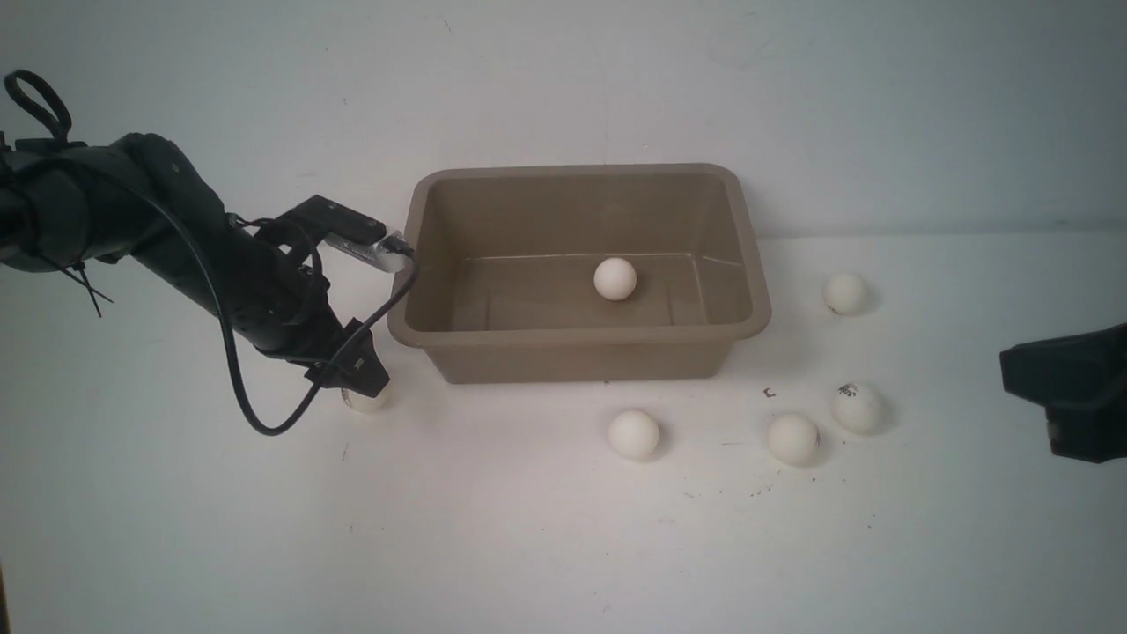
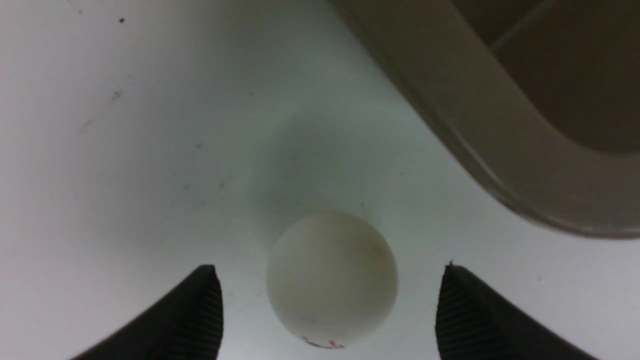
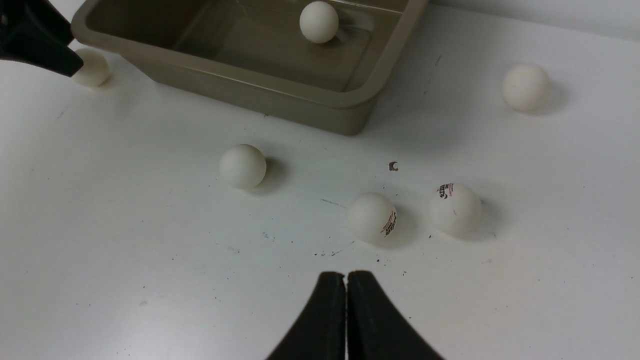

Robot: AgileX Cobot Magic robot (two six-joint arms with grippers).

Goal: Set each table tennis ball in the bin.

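Observation:
The taupe bin point(image 1: 581, 335) stands at mid-table with one table tennis ball point(image 1: 615, 278) inside it. My left gripper point(image 1: 357, 387) is down at the table by the bin's front left corner, open. Another ball point(image 2: 332, 280) rests on the table between its two fingertips point(image 2: 200, 310), with a gap on each side. That ball point(image 1: 370, 401) is mostly hidden behind the gripper in the front view. Several more balls lie on the table: one point(image 1: 633, 433) in front of the bin, a pair point(image 1: 793, 438) point(image 1: 857, 407) to the front right, one point(image 1: 845, 292) right of the bin. My right gripper point(image 3: 346, 274) is shut and empty, above the table at the far right.
The bin's rim corner point(image 2: 500, 150) lies close to the left gripper. A black cable point(image 1: 255, 414) loops from the left arm down near the table. A small dark speck point(image 1: 769, 393) marks the white table point(image 1: 493, 528). A white wall point(image 1: 572, 79) rises behind the bin.

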